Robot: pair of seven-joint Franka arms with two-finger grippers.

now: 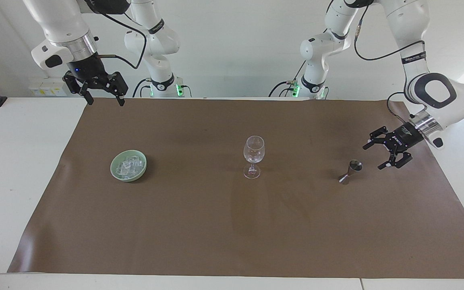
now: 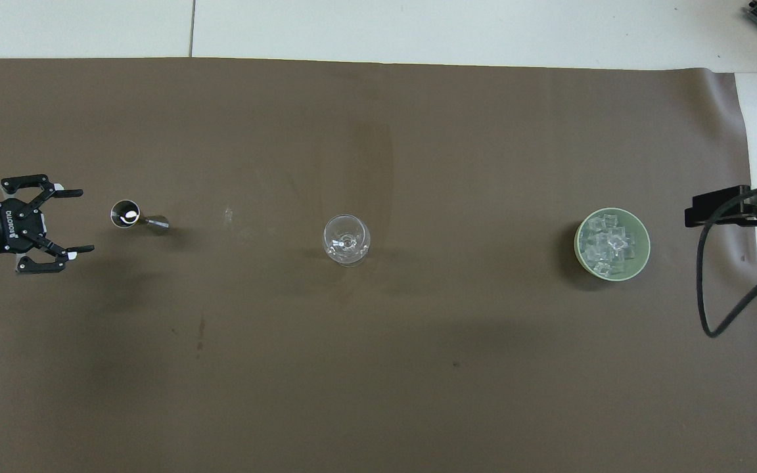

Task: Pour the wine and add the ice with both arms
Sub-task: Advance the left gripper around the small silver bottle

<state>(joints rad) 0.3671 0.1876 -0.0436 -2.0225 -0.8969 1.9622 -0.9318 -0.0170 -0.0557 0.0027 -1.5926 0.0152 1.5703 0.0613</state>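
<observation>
Left gripper (image 1: 375, 155), jaws spread wide, is hovering beside the jigger (image 1: 350, 172), at its three o'clock in the facing view. Right gripper (image 1: 105, 98) is waiting open, at eleven o'clock from the ice (image 1: 128, 166) sitting in the green bowl (image 1: 115, 165).

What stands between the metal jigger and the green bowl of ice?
Only the empty wine glass stands between the jigger and the bowl of ice; otherwise bare mat, plainest in the overhead view.

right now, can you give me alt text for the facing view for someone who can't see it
The open left gripper hangs low beside a small metal jigger on a brown mat, not touching it. An empty wine glass stands mid-mat, and a pale green bowl of ice sits toward the right arm's end, where the open right gripper waits raised over the mat's edge.
</observation>
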